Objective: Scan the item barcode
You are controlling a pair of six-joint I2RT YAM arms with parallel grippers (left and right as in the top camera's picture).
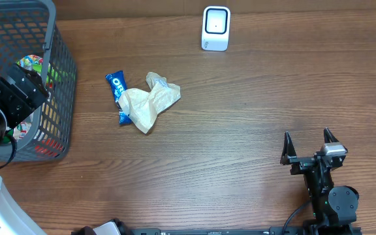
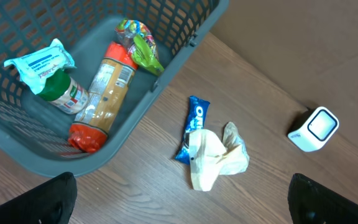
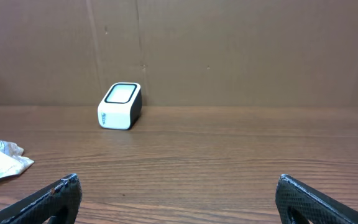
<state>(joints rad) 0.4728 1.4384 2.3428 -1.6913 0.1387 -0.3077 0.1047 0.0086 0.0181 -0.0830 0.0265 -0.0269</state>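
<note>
Left wrist, not right: Oreo pack [image 2: 196, 118]

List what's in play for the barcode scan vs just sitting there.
Job, likely:
- white scanner
- Oreo pack, out on the table
- crumpled beige bag, lying partly over that pack

Idle right now:
- grey basket, at the table's left
- in it: orange-ended pack, teal-labelled packet, colourful sweets bag; whether scanned or waiting, can't tell

Blue Oreo pack [image 1: 116, 85] touching crumpled beige wrapper [image 1: 150, 103] — white scanner [image 1: 215, 28] apart
</note>
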